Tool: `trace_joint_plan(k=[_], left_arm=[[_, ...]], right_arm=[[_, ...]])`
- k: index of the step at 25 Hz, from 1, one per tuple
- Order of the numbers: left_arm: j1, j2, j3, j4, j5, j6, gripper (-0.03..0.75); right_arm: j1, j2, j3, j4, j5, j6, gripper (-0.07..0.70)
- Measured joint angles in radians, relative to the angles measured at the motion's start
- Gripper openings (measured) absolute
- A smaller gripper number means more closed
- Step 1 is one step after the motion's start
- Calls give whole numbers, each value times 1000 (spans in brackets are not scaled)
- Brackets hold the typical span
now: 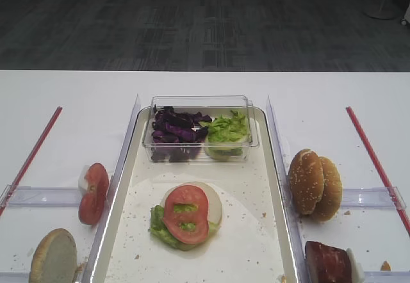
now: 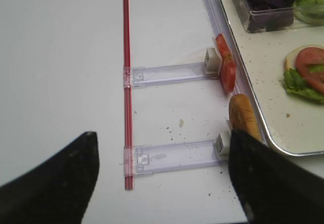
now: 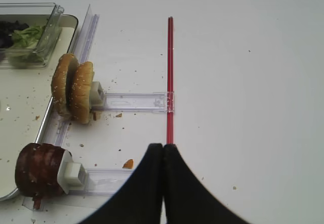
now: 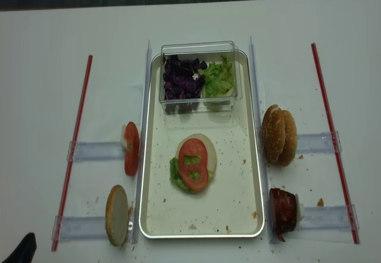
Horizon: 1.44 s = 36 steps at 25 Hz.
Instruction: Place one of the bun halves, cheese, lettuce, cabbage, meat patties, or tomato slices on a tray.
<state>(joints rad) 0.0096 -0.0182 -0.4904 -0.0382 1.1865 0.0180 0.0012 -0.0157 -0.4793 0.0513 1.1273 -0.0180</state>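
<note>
The tray (image 1: pixel 246 238) holds a pale bun half (image 1: pixel 214 203) topped with lettuce (image 1: pixel 160 226) and a tomato slice (image 1: pixel 186 214). More tomato slices (image 1: pixel 93 192) and a flat bun half (image 1: pixel 54 256) stand on edge left of the tray. Sesame bun halves (image 1: pixel 314 184) and meat patties (image 1: pixel 328 262) stand on its right. Cabbage (image 1: pixel 176 129) and more lettuce (image 1: pixel 225 129) fill a tub at the tray's far end. No cheese is in view. My left gripper (image 2: pixel 162 178) hangs open and empty over the table beside the flat bun half (image 2: pixel 243 115). My right gripper (image 3: pixel 162 150) is shut and empty, right of the patties (image 3: pixel 39 169).
The clear plastic tub (image 1: pixel 200 100) sits across the far end of the tray. Clear plastic holders (image 2: pixel 172 155) (image 3: pixel 134 101) run outward from the tray to red strips (image 1: pixel 33 148) (image 1: pixel 375 161) on both sides. Crumbs dot the tray floor and table.
</note>
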Motion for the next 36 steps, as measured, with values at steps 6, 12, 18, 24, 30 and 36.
trace_joint_plan(k=[6, 12, 18, 24, 30, 36], left_arm=[[0, 0, 0, 0, 0, -1, 491], [0, 0, 0, 0, 0, -1, 491], [0, 0, 0, 1, 0, -1, 491], [0, 0, 0, 1, 0, -1, 491], [0, 0, 0, 1, 0, -1, 491], [0, 0, 0, 1, 0, -1, 491]], right_arm=[[0, 0, 0, 0, 0, -2, 36], [0, 0, 0, 0, 0, -2, 36], [0, 0, 0, 0, 0, -2, 36], [0, 0, 0, 0, 0, -2, 36], [0, 0, 0, 0, 0, -2, 36], [0, 0, 0, 0, 0, -4, 36]])
